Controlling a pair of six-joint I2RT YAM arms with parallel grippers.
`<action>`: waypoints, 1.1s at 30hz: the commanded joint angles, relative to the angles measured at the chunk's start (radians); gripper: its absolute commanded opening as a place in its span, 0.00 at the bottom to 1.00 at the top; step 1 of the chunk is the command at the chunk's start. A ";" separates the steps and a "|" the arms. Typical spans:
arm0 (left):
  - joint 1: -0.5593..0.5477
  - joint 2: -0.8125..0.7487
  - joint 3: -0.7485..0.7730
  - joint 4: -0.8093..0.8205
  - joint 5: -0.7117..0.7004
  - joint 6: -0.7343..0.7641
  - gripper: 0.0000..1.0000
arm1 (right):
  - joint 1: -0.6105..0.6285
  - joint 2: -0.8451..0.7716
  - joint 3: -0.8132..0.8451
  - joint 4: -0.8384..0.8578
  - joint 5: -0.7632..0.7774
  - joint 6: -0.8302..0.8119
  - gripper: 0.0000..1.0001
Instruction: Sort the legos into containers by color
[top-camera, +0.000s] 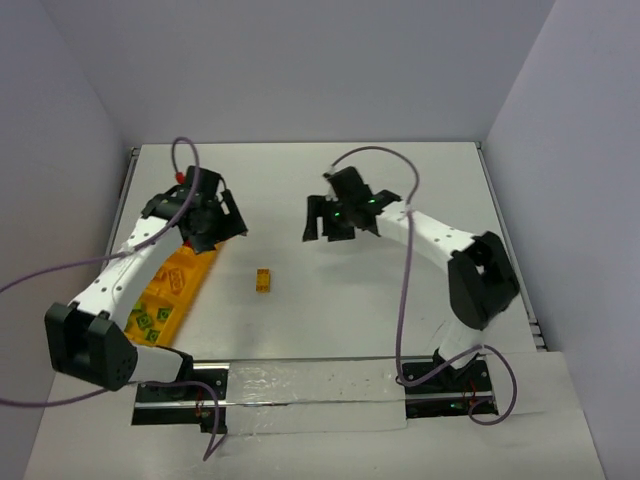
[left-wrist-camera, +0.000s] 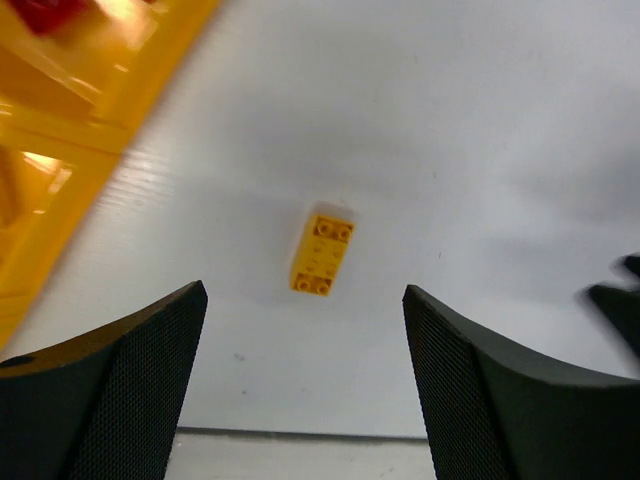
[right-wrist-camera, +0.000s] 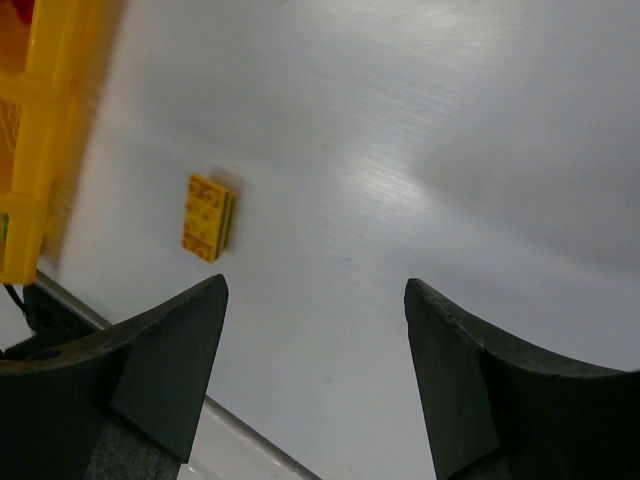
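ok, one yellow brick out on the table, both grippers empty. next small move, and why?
Probably lower the left gripper straight toward the yellow brick. Its fingers are open and empty, and in the left wrist view the brick lies almost centred between them, loose on the table, apart from the tray. In the right wrist view it sits off to one side.

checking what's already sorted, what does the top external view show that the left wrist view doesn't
Only the top external view: lime green legos in the near compartment of the orange-yellow tray, and the whole right gripper, open above the table. Only the left wrist view: a blurred red lego in another tray compartment. Both: the left gripper, open with nothing between its fingers, the tray and one yellow lego lying alone on the table, apart from the tray.
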 joint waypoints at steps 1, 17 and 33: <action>-0.136 0.085 0.036 -0.007 0.028 0.001 0.88 | -0.134 -0.200 -0.145 0.008 0.072 -0.019 0.79; -0.319 0.289 -0.090 0.136 -0.061 0.115 0.83 | -0.218 -0.405 -0.290 -0.054 0.069 -0.043 0.79; -0.320 0.409 -0.131 0.252 -0.137 0.110 0.45 | -0.218 -0.417 -0.289 -0.074 0.068 -0.058 0.80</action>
